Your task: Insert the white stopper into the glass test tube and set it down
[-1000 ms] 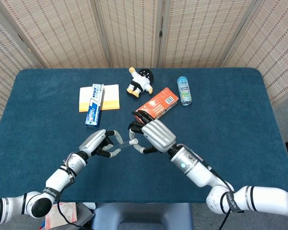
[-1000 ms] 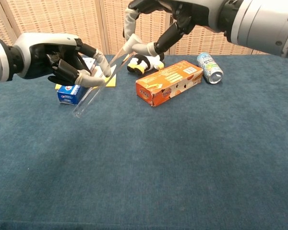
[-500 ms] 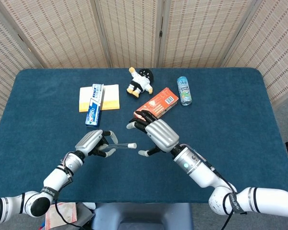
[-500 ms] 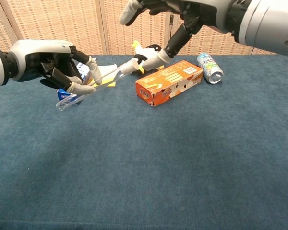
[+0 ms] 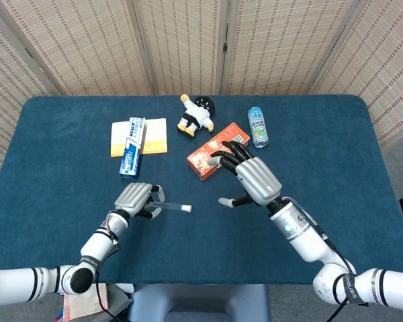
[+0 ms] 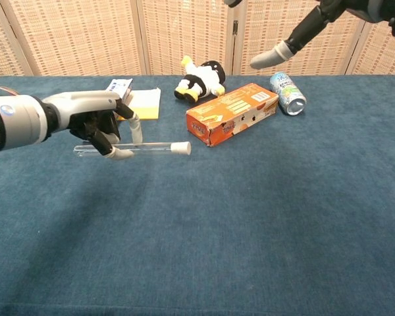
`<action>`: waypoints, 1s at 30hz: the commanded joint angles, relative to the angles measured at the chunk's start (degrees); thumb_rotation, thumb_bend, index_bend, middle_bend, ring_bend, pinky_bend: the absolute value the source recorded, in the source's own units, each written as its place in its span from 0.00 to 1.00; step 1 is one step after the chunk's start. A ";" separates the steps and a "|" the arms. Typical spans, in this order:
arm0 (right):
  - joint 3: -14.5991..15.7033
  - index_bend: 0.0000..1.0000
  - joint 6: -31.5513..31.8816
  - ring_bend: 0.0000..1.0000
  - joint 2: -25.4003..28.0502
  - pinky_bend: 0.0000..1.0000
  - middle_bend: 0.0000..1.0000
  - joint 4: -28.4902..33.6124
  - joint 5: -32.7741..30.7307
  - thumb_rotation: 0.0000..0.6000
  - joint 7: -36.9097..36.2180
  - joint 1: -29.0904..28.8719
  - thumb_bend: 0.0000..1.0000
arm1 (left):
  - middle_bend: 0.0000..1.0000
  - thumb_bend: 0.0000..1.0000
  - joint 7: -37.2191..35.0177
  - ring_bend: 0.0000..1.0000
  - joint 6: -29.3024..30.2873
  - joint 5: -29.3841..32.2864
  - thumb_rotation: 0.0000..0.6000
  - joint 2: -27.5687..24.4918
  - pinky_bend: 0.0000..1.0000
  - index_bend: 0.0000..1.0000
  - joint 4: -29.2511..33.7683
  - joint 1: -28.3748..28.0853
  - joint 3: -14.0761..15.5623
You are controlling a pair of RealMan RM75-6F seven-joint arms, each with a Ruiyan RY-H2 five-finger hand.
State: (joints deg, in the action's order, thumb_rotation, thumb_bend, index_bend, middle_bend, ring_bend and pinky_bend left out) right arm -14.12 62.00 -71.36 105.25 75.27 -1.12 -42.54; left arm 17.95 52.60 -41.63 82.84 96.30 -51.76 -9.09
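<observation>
The glass test tube (image 6: 148, 149) lies level just above or on the blue table (image 6: 250, 217), with the white stopper (image 6: 180, 148) seated in its right end. My left hand (image 6: 95, 122) pinches the tube around its middle between thumb and a finger. In the head view the left hand (image 5: 136, 200) is low at the front left, and the stopper (image 5: 186, 208) points right. My right hand (image 5: 252, 176) hovers apart from it, fingers spread and holding nothing; the chest view shows only its fingers (image 6: 276, 56) at the top edge.
An orange carton (image 5: 218, 150) lies just behind the right hand. Further back are a drink can (image 5: 258, 127) on its side and a small doll (image 5: 197, 115). A toothpaste box (image 5: 131, 147) rests on a yellow pad (image 5: 154, 137) at the back left.
The right hand let go of the stopper, opened and drew back to the right. The left hand lowered the stoppered tube from a tilt to level near the table.
</observation>
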 commanded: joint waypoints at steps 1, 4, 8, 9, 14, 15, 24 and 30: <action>0.17 0.22 0.33 0.00 0.42 0.00 0.19 -0.63 0.36 1.00 -0.76 0.61 0.04 | 1.00 0.38 4.56 1.00 1.68 3.03 1.00 3.91 1.00 0.57 -3.55 -2.45 0.10; 0.36 0.21 0.56 0.00 0.94 0.00 0.19 -1.01 0.77 1.00 -1.45 1.20 0.05 | 1.00 0.38 8.05 1.00 2.76 4.33 1.00 6.06 1.00 0.57 -5.57 -3.65 0.40; 0.47 0.21 0.90 0.00 1.19 0.00 0.19 -1.55 1.16 1.00 -2.04 1.77 0.05 | 1.00 0.38 11.26 1.00 3.75 6.14 1.00 8.47 1.00 0.56 -7.50 -4.72 0.35; 0.53 0.21 0.89 0.00 1.21 0.00 0.19 -1.66 1.22 1.00 -2.15 1.87 0.04 | 1.00 0.38 11.96 1.00 4.00 6.48 1.00 9.05 1.00 0.55 -7.95 -4.95 0.32; 0.68 0.21 0.78 0.00 1.52 0.00 0.19 -2.05 1.19 1.00 -2.42 2.37 0.04 | 1.00 0.38 15.30 1.00 4.79 8.47 1.00 11.71 1.00 0.54 -10.02 -6.08 -0.08; 0.67 0.21 0.86 0.00 1.61 0.00 0.19 -2.05 1.18 1.00 -2.44 2.49 0.04 | 1.00 0.38 15.70 1.00 4.76 8.94 1.00 11.98 1.00 0.53 -10.21 -6.20 -0.20; 0.59 0.20 0.47 0.00 2.20 0.00 0.19 -1.77 0.83 1.00 -3.71 3.22 0.05 | 1.00 0.38 18.06 1.00 4.85 11.37 1.00 12.14 1.00 0.40 -9.26 -6.28 -0.53; 1.04 0.20 0.65 0.00 3.83 0.00 0.19 -1.73 0.66 1.00 -2.51 4.23 0.05 | 1.00 0.38 17.12 1.00 5.93 10.28 1.00 8.78 1.00 0.34 -4.91 -4.58 -0.52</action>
State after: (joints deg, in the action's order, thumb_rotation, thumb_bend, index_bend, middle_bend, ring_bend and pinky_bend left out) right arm -13.21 62.50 -68.07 103.42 76.01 -3.96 -38.66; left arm 35.73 58.01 -30.67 93.21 89.52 -57.21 -9.63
